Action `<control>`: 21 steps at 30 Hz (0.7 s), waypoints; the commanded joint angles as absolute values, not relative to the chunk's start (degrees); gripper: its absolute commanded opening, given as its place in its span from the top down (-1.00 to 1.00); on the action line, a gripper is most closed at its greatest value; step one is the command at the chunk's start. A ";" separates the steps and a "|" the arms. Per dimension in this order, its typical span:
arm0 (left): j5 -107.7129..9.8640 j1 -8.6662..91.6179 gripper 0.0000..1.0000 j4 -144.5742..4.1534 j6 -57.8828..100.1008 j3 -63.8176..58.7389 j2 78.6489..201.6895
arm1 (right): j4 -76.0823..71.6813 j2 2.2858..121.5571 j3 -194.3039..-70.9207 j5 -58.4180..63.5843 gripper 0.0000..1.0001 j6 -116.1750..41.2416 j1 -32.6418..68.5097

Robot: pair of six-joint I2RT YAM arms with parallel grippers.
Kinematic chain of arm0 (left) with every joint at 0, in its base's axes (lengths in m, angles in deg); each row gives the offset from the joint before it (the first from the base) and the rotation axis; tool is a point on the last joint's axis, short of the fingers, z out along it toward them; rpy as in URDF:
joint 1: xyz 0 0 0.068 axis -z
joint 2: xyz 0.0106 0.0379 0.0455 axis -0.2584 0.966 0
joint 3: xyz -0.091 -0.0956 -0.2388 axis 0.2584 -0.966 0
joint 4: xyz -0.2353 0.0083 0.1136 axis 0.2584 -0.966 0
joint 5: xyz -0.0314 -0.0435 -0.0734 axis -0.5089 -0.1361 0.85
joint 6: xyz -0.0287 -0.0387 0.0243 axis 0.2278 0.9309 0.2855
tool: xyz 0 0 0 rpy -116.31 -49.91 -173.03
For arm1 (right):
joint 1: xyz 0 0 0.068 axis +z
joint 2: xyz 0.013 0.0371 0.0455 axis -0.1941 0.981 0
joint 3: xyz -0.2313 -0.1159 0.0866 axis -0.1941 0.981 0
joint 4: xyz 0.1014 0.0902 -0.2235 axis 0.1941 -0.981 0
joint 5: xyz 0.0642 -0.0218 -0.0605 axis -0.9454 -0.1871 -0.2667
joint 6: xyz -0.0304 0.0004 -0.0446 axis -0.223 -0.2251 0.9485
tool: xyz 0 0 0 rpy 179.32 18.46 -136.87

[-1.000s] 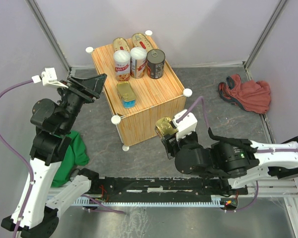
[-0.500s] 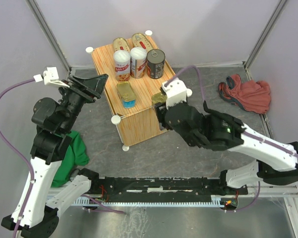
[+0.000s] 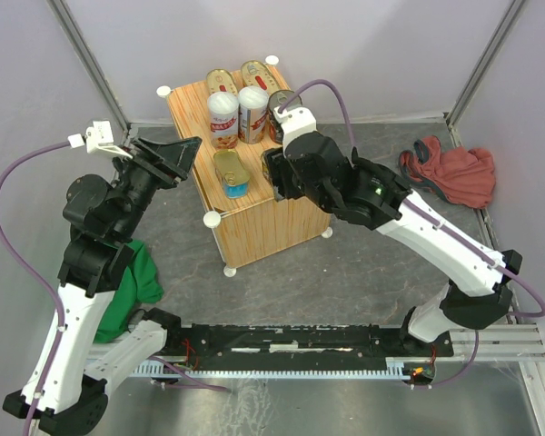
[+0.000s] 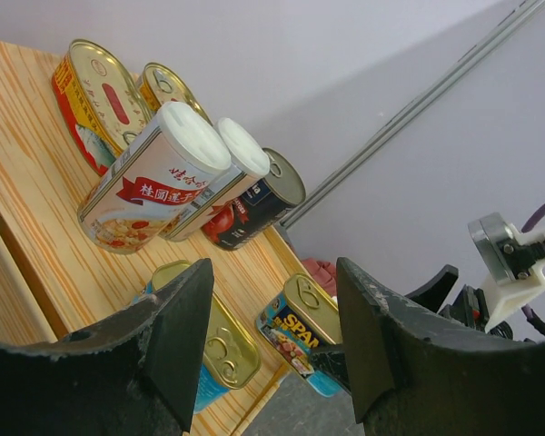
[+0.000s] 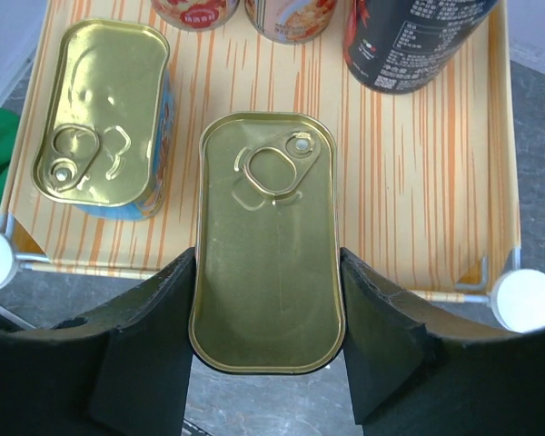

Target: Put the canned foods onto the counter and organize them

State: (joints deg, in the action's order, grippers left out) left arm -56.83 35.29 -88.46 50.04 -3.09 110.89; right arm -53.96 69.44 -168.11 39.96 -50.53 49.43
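The counter [image 3: 263,218] is a light-wood box with white knobs. On it stand two oval gold cans [image 3: 221,82], two tall white-lidded cans [image 3: 222,118], a dark round can [image 3: 280,102] partly hidden by my right arm, and a rectangular gold can [image 3: 230,173] with blue sides. My right gripper [image 5: 268,263] is shut on a second rectangular gold can [image 5: 266,241], held flat over the counter's near edge, right of the first rectangular can [image 5: 104,118]. My left gripper [image 4: 272,300] hovers open and empty off the counter's left side, facing the cans.
A red cloth [image 3: 450,173] lies on the grey floor at the right. A green cloth [image 3: 136,277] lies by the left arm's base. A black rail [image 3: 282,345] runs along the near edge. Grey walls close in the back and sides.
My right arm has swung back and slightly to the left with its can, from the air in front of the counter to over the counter's near right part. The left arm has barely moved.
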 commanded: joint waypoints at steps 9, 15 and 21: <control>-55.95 35.06 -0.26 -88.01 50.75 -0.84 110.90 | -37.89 69.49 -164.91 32.71 0.72 -48.69 45.55; -56.05 35.07 -0.25 -88.37 50.49 -0.88 110.82 | -34.53 70.39 -163.35 32.29 0.72 -47.88 44.50; -56.16 35.09 -0.25 -88.49 50.38 -0.89 110.82 | -33.57 72.50 -164.14 32.51 0.71 -47.10 43.86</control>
State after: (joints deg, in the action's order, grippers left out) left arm -56.85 35.29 -89.64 50.02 -3.09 110.89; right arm -40.61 72.34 -162.69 32.27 -48.35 44.36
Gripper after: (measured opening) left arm 0.629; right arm 0.639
